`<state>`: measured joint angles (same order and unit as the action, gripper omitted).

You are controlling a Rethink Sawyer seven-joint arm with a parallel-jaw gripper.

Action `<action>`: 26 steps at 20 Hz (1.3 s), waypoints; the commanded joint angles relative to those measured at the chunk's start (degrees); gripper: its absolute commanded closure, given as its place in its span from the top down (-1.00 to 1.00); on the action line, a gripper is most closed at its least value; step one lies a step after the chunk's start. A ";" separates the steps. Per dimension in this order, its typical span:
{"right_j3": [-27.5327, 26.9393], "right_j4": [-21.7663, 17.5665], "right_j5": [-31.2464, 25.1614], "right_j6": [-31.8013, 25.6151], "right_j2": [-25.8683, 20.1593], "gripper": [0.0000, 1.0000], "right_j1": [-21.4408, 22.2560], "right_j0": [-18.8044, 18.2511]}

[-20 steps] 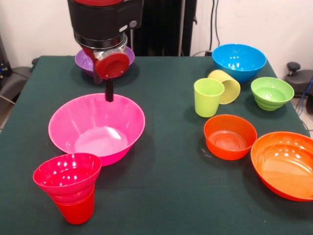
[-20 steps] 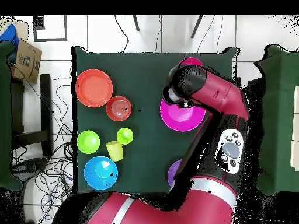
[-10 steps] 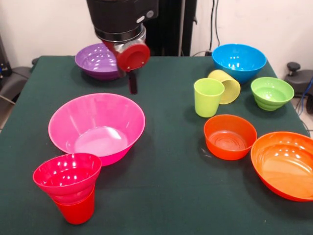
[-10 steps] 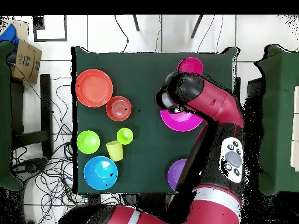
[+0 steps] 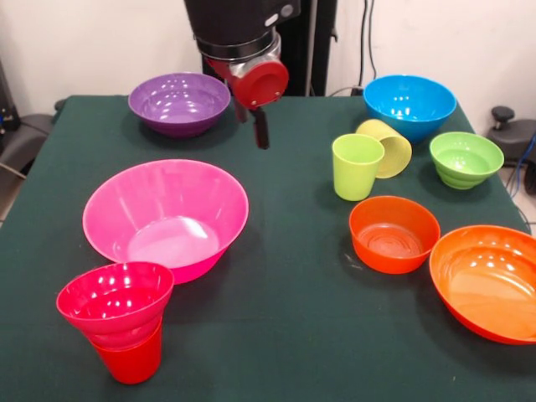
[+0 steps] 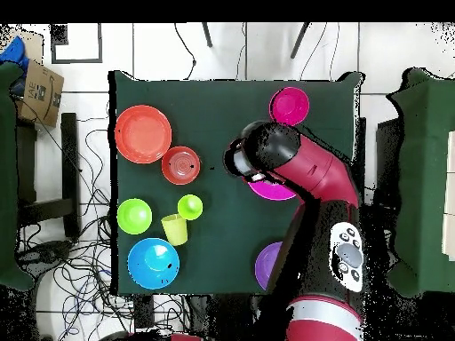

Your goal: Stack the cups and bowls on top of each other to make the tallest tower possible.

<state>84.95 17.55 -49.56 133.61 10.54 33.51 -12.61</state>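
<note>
A small magenta bowl (image 5: 115,300) sits on the upright red cup (image 5: 131,362) at the front left; this tower also shows in the overhead view (image 6: 290,105). My gripper (image 5: 253,124) is open and empty. It hangs above the table's middle, right of the purple bowl (image 5: 178,102) and the large pink bowl (image 5: 167,216). The lime cup (image 5: 356,166) stands upright. The pale yellow cup (image 5: 387,146) lies on its side behind it. In the overhead view the arm's head (image 6: 253,155) hides the gripper and part of the pink bowl (image 6: 271,190).
On the right stand the blue bowl (image 5: 409,105), the ribbed green bowl (image 5: 466,157), the small orange bowl (image 5: 394,234) and the large orange bowl (image 5: 490,283). The dark green table (image 5: 285,335) has bare cloth between the pink bowl and the orange bowls.
My gripper has moved from above the pink bowl to the picture's right in the front view. The cups and bowls have not moved.
</note>
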 commanded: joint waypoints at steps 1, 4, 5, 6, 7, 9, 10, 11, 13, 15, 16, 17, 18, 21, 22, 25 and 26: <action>7.26 2.01 5.03 2.51 -7.64 1.00 0.42 0.37; 6.12 2.54 5.16 4.69 -7.35 1.00 -0.60 1.02; 6.05 2.64 5.28 5.05 -7.26 1.00 -0.71 1.13; 5.34 2.81 5.15 5.98 -7.01 1.00 -1.11 1.59; 5.24 2.93 5.28 6.25 -6.92 1.00 -1.23 1.70; 4.45 3.20 5.24 7.24 -6.61 1.00 -1.71 2.28; 3.92 3.34 5.27 7.93 -6.46 1.00 -2.04 2.76; 3.80 3.45 5.38 8.04 -6.39 1.00 -2.18 2.85; 3.16 3.83 5.73 8.48 -6.32 1.00 -2.78 3.23; 2.67 4.48 6.14 8.80 -6.44 1.00 -3.35 3.37; 1.97 5.00 6.36 9.46 -6.49 1.00 -3.98 3.74; 1.57 5.33 6.56 9.78 -6.35 1.00 -4.36 4.01; 1.29 5.67 6.99 10.14 -6.27 1.00 -4.76 4.30; 0.62 6.35 7.69 10.86 -5.88 1.00 -5.59 5.00; 0.64 6.47 7.91 10.88 -5.68 1.00 -5.68 5.18; 0.06 6.54 8.02 10.32 -4.94 1.00 -6.36 5.60; -0.55 6.17 8.16 9.93 -4.63 1.00 -6.91 5.66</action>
<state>86.29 23.15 -46.01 133.61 9.71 31.45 -8.36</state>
